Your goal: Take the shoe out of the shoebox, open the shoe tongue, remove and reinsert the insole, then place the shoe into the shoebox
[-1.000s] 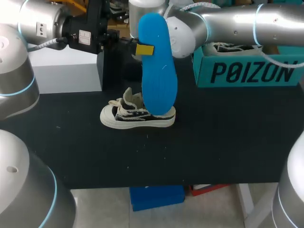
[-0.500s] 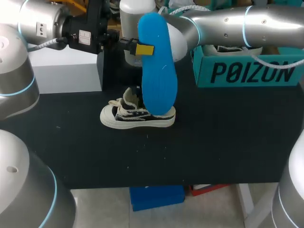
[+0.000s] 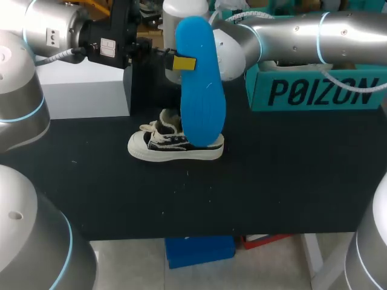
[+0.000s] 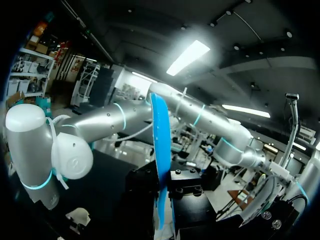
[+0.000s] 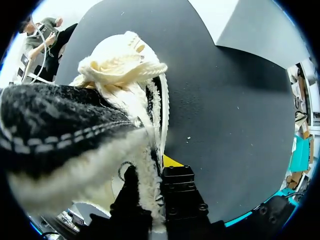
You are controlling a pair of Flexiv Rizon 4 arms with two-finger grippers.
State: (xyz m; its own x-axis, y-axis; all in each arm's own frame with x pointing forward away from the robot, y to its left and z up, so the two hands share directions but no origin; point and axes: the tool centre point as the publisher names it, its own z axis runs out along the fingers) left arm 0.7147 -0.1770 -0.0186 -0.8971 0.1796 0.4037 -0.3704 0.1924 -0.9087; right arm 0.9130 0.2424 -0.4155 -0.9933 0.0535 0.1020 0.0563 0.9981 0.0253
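Blue insole (image 3: 202, 90), black-and-cream shoe (image 3: 163, 148), teal shoebox (image 3: 314, 90).

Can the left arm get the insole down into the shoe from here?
Probably yes. The left gripper holds the insole upright, its lower end well above the shoe. The right gripper pinches a frayed edge of the shoe; whether it crowds the opening is hidden.

One black-and-white canvas shoe (image 3: 172, 147), one bright blue foam insole (image 3: 201, 84) and one teal cardboard shoebox (image 3: 314, 90) sat with two silver robot arms (image 3: 54, 30) (image 3: 302, 36) at one black surface (image 3: 272, 181).
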